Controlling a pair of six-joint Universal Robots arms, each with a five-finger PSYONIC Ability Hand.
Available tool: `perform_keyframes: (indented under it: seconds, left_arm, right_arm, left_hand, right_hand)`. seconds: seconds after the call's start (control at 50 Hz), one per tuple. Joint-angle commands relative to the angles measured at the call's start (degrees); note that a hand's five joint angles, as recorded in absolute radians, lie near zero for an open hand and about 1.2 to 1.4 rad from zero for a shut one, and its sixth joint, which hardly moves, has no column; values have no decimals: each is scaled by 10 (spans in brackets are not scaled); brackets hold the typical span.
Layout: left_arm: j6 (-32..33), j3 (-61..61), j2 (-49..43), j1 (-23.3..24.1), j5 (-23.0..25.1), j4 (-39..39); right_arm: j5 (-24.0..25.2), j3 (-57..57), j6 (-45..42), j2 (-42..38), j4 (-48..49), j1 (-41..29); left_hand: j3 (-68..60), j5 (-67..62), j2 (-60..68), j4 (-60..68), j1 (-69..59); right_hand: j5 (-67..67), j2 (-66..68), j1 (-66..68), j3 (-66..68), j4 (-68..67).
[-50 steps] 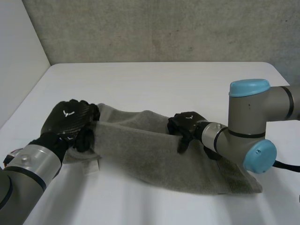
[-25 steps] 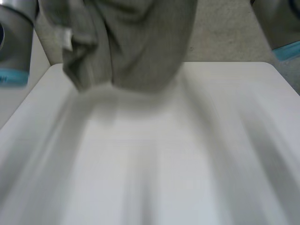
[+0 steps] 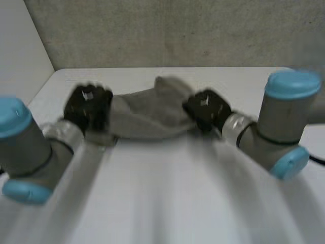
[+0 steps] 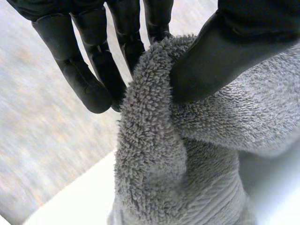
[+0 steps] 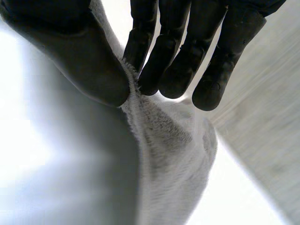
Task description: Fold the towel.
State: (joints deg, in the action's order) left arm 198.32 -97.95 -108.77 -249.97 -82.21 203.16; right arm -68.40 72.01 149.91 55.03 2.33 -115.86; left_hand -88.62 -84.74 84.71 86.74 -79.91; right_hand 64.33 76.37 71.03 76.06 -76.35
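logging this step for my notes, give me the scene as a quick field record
towel: grey terry cloth, bunched up, spanning between both hands
left hand: at the towel's left end, edge pinched between thumb and fingers
right hand: at the towel's right end, edge pinched between thumb and fingers
table: white; towel over its far half
fold state: no neat fold visible yet

grey towel (image 3: 147, 119), black left hand (image 3: 87, 104), black right hand (image 3: 205, 109), table (image 3: 167, 193) prob. white
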Motion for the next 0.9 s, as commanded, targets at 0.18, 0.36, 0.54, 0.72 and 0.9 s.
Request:
perform_keyframes:
  seconds: [0.18, 0.36, 0.54, 0.72, 0.9]
  left_arm:
    - [171, -167, 27, 4, 1, 16]
    - [146, -178, 65, -1, 0, 30]
    - [69, -183, 67, -18, 1, 36]
    - [27, -182, 67, -40, 3, 36]
    - [24, -182, 66, -42, 4, 36]
  right_arm:
    - [6, 153, 14, 43, 21, 8]
    - [2, 183, 25, 49, 73, 9]
    - [-27, 177, 58, 36, 164, 6]
    - [-42, 146, 55, -18, 161, 20]
    - [-41, 144, 57, -19, 148, 37]
  left_hand:
    - [86, 147, -47, -67, -1]
    - [86, 147, -47, -67, -1]
    - [86, 147, -47, -67, -1]
    - [86, 147, -47, -67, -1]
    - [86, 147, -47, -67, -1]
  right_hand:
    - [57, 36, 90, 39, -36]
    - [57, 36, 90, 39, -36]
    - [-138, -158, -105, -155, 158]
    - [-210, -230, -177, -227, 230]
    - [-314, -335, -281, -332, 335]
